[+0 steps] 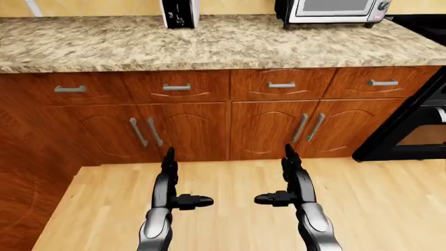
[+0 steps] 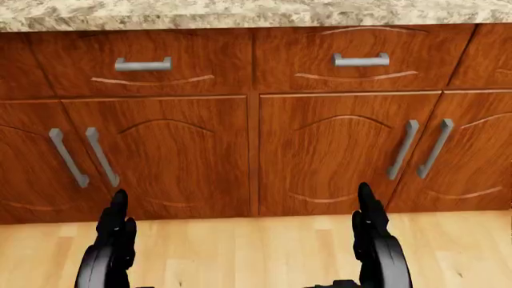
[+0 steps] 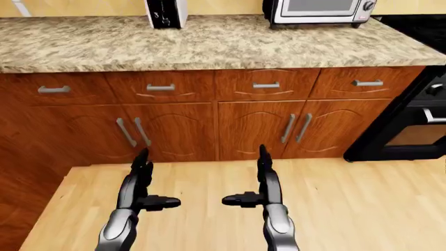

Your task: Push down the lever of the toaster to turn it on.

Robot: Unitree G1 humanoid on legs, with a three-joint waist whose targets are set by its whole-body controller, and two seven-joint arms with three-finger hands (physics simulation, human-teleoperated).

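Note:
The toaster (image 1: pixel 180 13) is a white box with a black face, standing at the top of the left-eye view on the granite counter (image 1: pixel 209 47); its top is cut off by the frame, and I cannot make out the lever. Both hands hang low over the wooden floor, well short of the counter. My left hand (image 1: pixel 186 178) is open, fingers straight and thumb pointing inward. My right hand (image 1: pixel 273 175) is open in the same pose. Neither hand holds anything. The head view shows only the fingers (image 2: pixel 116 240) below the cabinet doors.
A silver toaster oven (image 1: pixel 331 11) stands on the counter to the right of the toaster. Wooden cabinets with drawers and grey handles (image 1: pixel 230 120) run under the counter. A black oven (image 1: pixel 418 125) stands at the right edge. A light wood floor (image 1: pixel 230 209) lies below.

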